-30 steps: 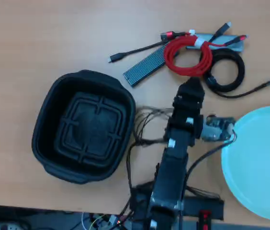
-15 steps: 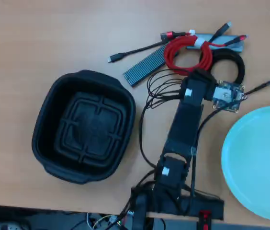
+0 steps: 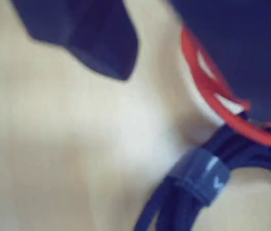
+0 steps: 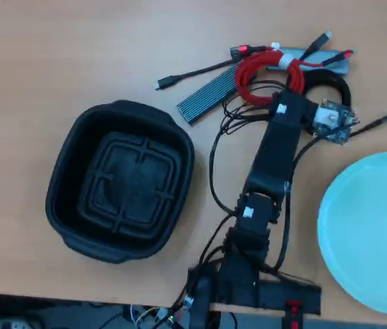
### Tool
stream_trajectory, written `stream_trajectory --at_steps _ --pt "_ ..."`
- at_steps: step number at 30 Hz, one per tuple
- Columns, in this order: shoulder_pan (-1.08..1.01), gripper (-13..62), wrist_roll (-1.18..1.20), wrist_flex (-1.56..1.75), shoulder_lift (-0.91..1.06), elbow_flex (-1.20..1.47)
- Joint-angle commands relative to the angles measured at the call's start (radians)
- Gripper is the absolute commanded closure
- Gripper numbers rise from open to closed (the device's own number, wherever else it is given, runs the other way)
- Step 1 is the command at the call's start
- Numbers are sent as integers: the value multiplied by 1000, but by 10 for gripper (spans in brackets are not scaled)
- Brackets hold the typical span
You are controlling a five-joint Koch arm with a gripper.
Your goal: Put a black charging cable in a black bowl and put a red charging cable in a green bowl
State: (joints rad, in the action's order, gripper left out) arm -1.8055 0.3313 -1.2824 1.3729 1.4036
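We have the tool point(image 4: 308, 103) over the two coils at the far side of the tabletop point(image 4: 56, 62). The black charging cable point(image 4: 335, 92) lies against the red charging cable point(image 4: 262, 79), the black bowl point(image 4: 121, 181) well to the left, the green bowl point(image 4: 372, 233) near. In the blurred wrist view the jaws seem apart, though we cannot tell. We should straddle only the black strands at their band point(image 3: 198, 175), clear of red.
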Motion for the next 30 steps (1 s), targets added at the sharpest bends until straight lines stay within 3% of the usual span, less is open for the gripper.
stream_trajectory --at_steps 1,10,30 --pt "-28 223 12 -18 -3 -103" --pt "-129 224 11 -12 -89 -160" --pt "-97 225 8 -66 -299 -238"
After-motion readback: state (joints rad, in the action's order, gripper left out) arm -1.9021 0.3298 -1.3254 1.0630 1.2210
